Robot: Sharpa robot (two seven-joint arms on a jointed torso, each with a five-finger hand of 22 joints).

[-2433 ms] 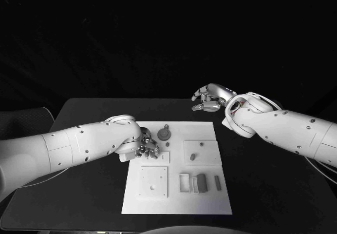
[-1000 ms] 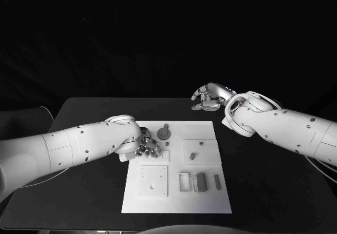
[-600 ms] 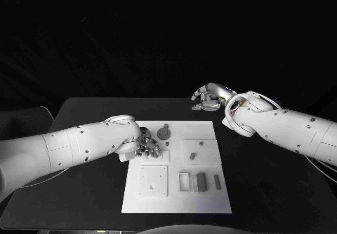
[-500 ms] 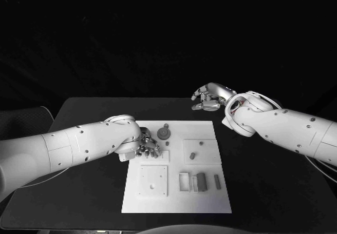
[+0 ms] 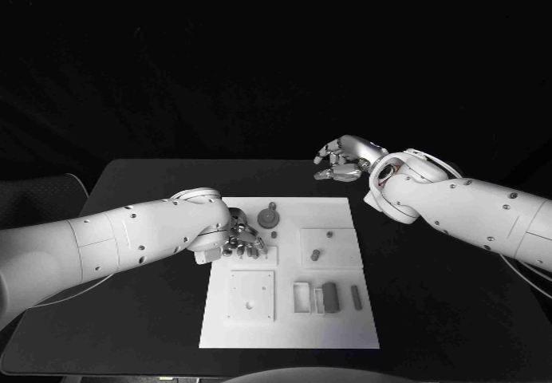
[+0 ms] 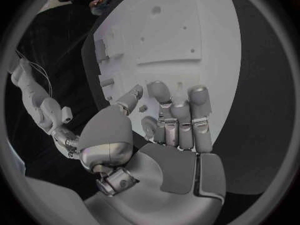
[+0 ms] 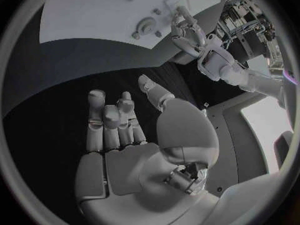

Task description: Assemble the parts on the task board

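The left arm comes in low from the left edge, its forearm angled slightly upward across the picture, and the left hand (image 5: 238, 239) is bent down at the wrist with its fingers (image 6: 178, 120) curled inward close together, the thumb set beside them; whether anything sits between the fingertips cannot be told. The right arm enters from the right edge and slopes up toward the far side, its wrist raised. The right hand (image 5: 343, 161) hangs in the air, fingers (image 7: 112, 120) loosely bent and slightly apart, holding nothing.
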